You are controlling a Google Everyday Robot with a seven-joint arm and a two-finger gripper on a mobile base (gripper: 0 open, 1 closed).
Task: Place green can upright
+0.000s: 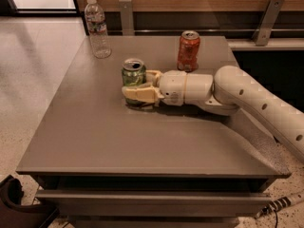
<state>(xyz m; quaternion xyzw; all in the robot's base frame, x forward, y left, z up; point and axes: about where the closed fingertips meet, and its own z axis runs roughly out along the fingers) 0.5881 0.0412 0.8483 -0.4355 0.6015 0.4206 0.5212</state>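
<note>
Camera view: tool (137, 85) reaches in from the right, low over the surface (142, 141), fingers closed round the green can (133, 74). Can is upright, tab end up, left of centre. Its base is hidden behind the front finger, so contact w/ surface cannot be told. Orange-red can (188, 50) near, behind the wrist; water bottle (97, 27) well apart, rear left. Judgement: step is set-down. Recommend lowering straight, no tilt, base flat, then open evenly and withdraw rightward w/o brushing either can.
</note>
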